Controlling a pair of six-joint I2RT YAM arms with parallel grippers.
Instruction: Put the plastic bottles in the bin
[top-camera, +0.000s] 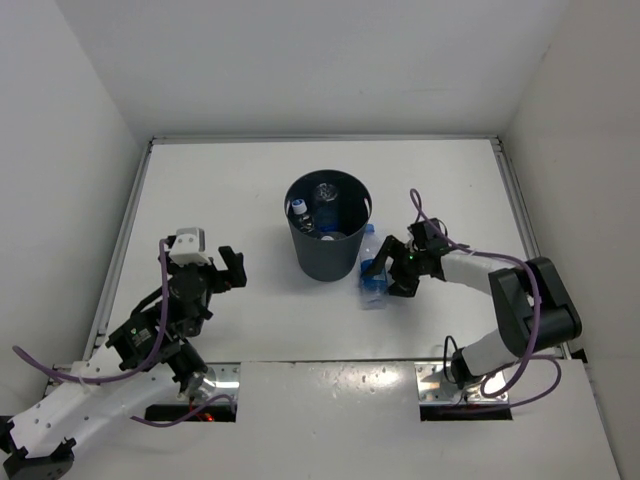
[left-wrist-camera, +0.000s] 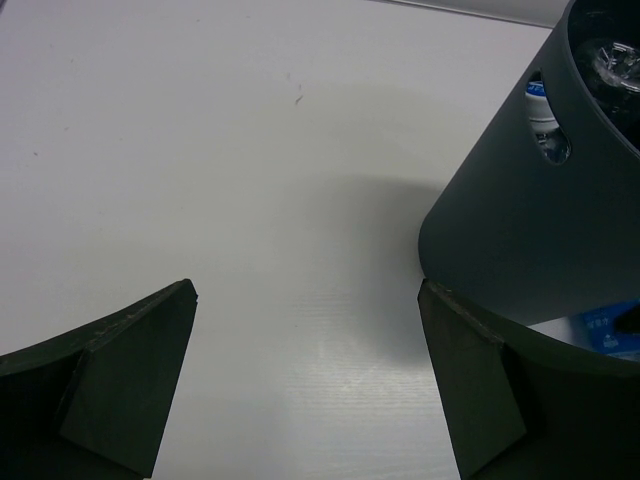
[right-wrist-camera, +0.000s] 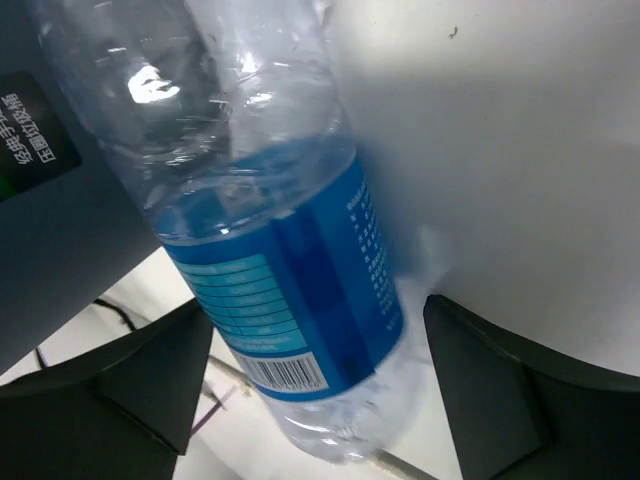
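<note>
Straddling a blue-labelled bottle (right-wrist-camera: 280, 270), the right hand (right-wrist-camera: 316, 310) gapes wide.

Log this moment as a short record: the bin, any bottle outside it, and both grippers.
bin: round dark plastic bin, upright on the white table
inside the bin: at least two clear bottles
outside the bin: clear plastic bottle with a blue label, beside the bin on the right arm's side
right gripper: open, fingers either side of that bottle, not clamped
left gripper: open, empty, over the table beside the bin
</note>
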